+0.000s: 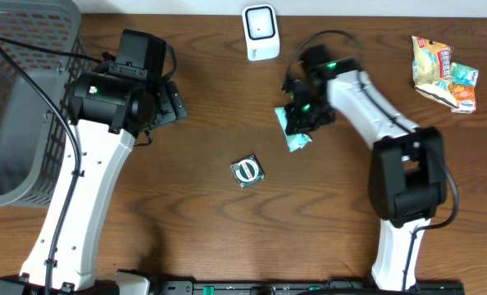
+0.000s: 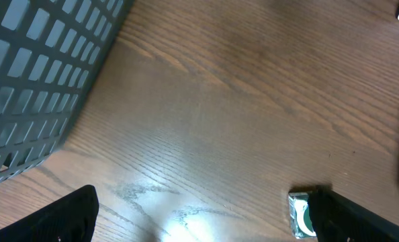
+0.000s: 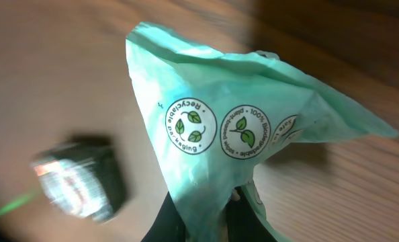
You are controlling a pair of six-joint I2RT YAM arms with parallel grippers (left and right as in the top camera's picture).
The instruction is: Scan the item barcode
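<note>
Overhead, we saw our right arm (image 1: 366, 102) bent toward the scanner (image 1: 261, 32), right gripper (image 1: 302, 115) clamped on a mint-green packet (image 3: 240, 121) with leaf logos (image 3: 190, 126), left gripper (image 2: 203, 208) wide apart.

1. My left arm stretches forward; my left gripper (image 2: 205, 202) has its jaws spread wide.
2. My right arm bends inward at the elbow; my right gripper (image 3: 206, 216) is pinched shut on a mint-green pouch (image 3: 240, 94).

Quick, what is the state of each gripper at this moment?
Left gripper: open, holding nothing.
Right gripper: closed on the green packet.
</note>
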